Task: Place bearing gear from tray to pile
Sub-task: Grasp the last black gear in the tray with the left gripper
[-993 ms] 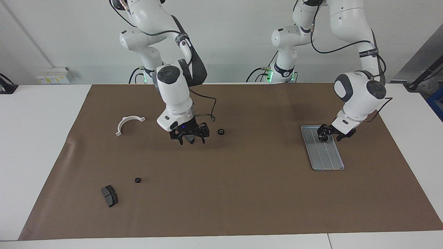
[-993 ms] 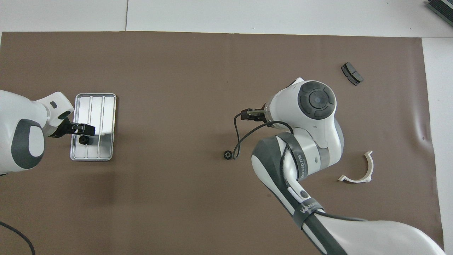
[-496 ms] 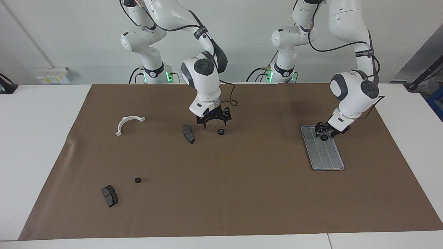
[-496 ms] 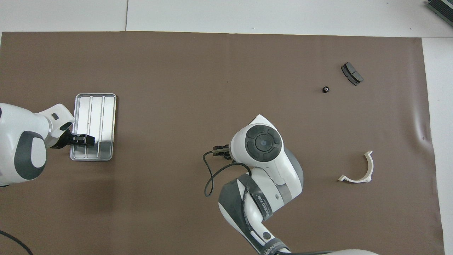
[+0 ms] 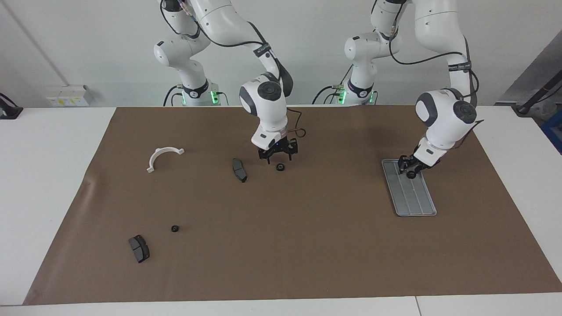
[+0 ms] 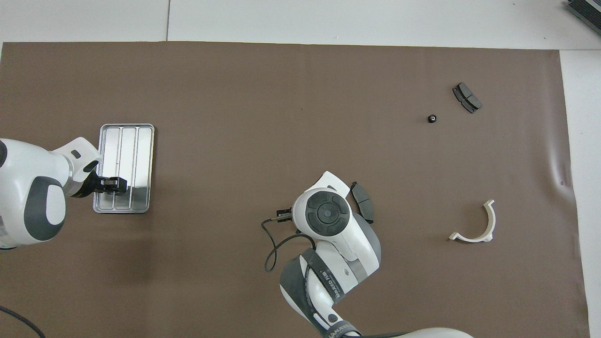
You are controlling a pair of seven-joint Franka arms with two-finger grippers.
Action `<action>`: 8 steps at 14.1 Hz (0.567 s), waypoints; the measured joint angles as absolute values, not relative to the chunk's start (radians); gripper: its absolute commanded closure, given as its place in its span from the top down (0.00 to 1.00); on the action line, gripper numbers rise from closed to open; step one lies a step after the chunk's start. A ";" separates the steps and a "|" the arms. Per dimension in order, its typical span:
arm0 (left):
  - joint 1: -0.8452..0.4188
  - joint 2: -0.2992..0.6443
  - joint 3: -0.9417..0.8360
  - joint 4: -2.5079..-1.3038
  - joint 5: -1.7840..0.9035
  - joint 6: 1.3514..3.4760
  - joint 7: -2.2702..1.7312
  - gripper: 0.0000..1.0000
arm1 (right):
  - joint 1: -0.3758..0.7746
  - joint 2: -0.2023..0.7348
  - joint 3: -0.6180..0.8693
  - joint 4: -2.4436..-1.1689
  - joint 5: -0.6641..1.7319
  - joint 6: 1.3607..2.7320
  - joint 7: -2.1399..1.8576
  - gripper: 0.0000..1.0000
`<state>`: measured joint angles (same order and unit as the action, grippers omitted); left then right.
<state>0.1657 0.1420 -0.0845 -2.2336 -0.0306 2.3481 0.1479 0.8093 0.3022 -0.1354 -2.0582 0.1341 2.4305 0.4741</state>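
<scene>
The left gripper (image 5: pixel 410 169) is low over the end of the tray (image 5: pixel 415 199) nearest the robots, at the left arm's end of the tabletop. A small black gear (image 5: pixel 411 174) sits right at its fingers, over the tray's grooved floor. Whether those fingers are closed on the gear or merely standing around it I cannot tell, and in the overhead view the gripper (image 6: pixel 112 184) hides the gear altogether.

The right gripper (image 5: pixel 278 154) hangs just above a second black gear (image 5: pixel 279 166) that lies on the brown mat (image 5: pixel 307 245) near the middle of the tabletop. Its fingers point down at the gear and appear spread apart, with nothing between them. From above, the right arm's wrist covers both this gripper and the gear under it.

A dark brake pad (image 5: pixel 239 170) lies on the mat beside that gear, toward the right arm's end. A white half-ring (image 5: pixel 163 156) lies farther toward that end.

A third black gear (image 5: pixel 174 228) sits farther from the robots, well apart from the one under the right gripper (so the gears are scattered rather than gathered). A second brake pad (image 5: pixel 139 248) lies near it, farther still from the robots.
</scene>
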 measured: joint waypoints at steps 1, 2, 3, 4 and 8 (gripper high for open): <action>0.166 0.142 -0.084 -2.234 -0.031 2.360 0.147 0.63 | 0.813 0.304 -0.135 -2.058 0.134 2.433 0.476 0.69; 0.166 0.142 -0.084 -2.234 -0.031 2.369 0.145 0.62 | 0.814 0.306 -0.135 -2.058 0.134 2.439 0.477 0.67; 0.166 0.142 -0.084 -2.234 -0.031 2.375 0.144 0.60 | 0.815 0.309 -0.136 -2.058 0.129 2.450 0.477 0.67; 0.166 0.142 -0.084 -2.235 -0.031 2.381 0.143 0.58 | 0.816 0.315 -0.136 -2.059 0.121 2.461 0.478 0.67; 0.166 0.142 -0.084 -2.238 -0.031 2.386 0.123 0.49 | 0.825 0.333 -0.136 -2.058 0.072 2.477 0.508 0.66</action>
